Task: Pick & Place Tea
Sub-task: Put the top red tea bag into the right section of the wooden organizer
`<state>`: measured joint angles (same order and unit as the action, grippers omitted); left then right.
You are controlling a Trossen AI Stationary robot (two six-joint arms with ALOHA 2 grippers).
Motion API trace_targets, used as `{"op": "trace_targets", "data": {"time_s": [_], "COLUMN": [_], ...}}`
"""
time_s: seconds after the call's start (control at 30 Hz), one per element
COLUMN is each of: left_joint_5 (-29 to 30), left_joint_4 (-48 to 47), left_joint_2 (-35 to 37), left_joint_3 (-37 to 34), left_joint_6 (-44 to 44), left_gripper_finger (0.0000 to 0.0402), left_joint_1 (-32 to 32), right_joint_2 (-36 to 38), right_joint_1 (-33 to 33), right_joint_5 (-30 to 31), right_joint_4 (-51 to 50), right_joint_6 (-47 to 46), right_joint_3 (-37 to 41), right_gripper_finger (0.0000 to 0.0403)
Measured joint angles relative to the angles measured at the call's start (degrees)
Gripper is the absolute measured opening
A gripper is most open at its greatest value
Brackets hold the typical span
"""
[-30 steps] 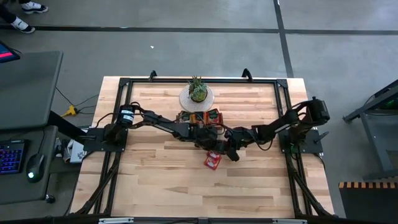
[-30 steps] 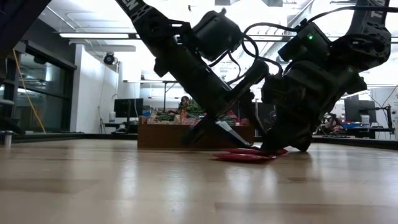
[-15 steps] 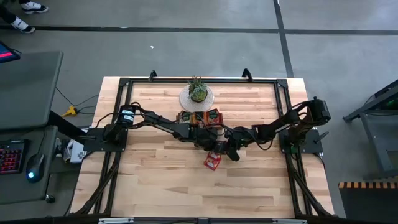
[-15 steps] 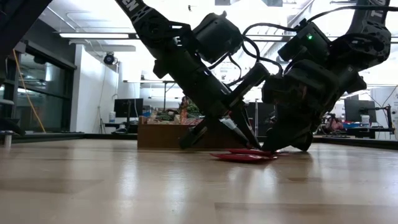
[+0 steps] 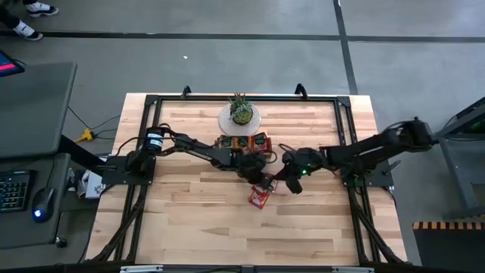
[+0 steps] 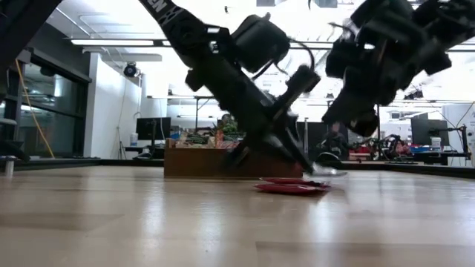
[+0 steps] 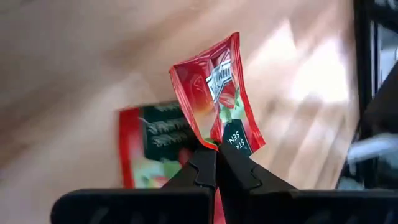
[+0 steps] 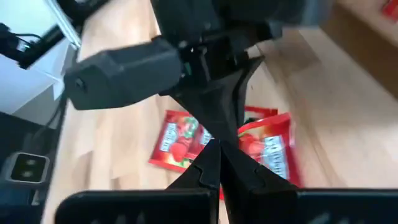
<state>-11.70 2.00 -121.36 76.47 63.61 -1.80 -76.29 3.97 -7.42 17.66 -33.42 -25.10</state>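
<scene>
A red sachet is pinched by its lower edge between the pressed-together fingers of the left gripper, standing up from them in the left wrist view. Under it, more sachets lie flat on the bench near its middle, a little toward the front edge; the low view shows them as a thin red pile with the left gripper's tip just above it.

The right gripper hangs just beside the pile on its right, lifted clear of the bench in the low view; its jaws are pressed together with nothing between them, as the right wrist view shows.

Behind the pile, toward the back edge, a wooden tray holds more red sachets. Just behind the tray stands a small plant on a round plate.
</scene>
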Motion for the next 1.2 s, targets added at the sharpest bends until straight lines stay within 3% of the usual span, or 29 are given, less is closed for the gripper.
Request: {"op": "trace_targets", "data": {"time_s": [0.33, 0.63, 0.8, 1.03, 1.2], "left_joint_5": [-3.64, -3.60, -0.97, 1.51, 2.96], "left_joint_4": [-14.90, -50.57, -62.22, -72.12, -71.81], "left_joint_2": [0.93, 0.98, 1.00, 0.97, 0.57], "left_joint_3": [11.68, 32.22, 40.87, 44.04, 44.04], "left_joint_6": [-12.58, -36.10, -47.48, -54.87, -55.87], "left_gripper_finger": [0.0000, 0.0000, 0.0000, 0.0000, 0.0000], "left_joint_1": [0.85, 2.48, 2.55, 2.08, 0.88], "right_joint_2": [12.80, 20.34, 21.89, 21.97, 20.96], "right_joint_1": [-0.26, -0.31, -0.31, -2.18, -4.75], "right_joint_5": [0.07, 0.37, -0.10, -1.38, -2.66], "right_joint_4": [-9.39, -16.92, -16.88, -11.80, -4.97], "right_joint_6": [0.42, 2.14, 6.23, 9.29, 8.70], "right_joint_3": [-0.04, -0.04, -0.04, -0.04, -0.09], "right_gripper_finger": [0.0002, 0.0011, 0.0012, 0.0030, 0.0070]}}
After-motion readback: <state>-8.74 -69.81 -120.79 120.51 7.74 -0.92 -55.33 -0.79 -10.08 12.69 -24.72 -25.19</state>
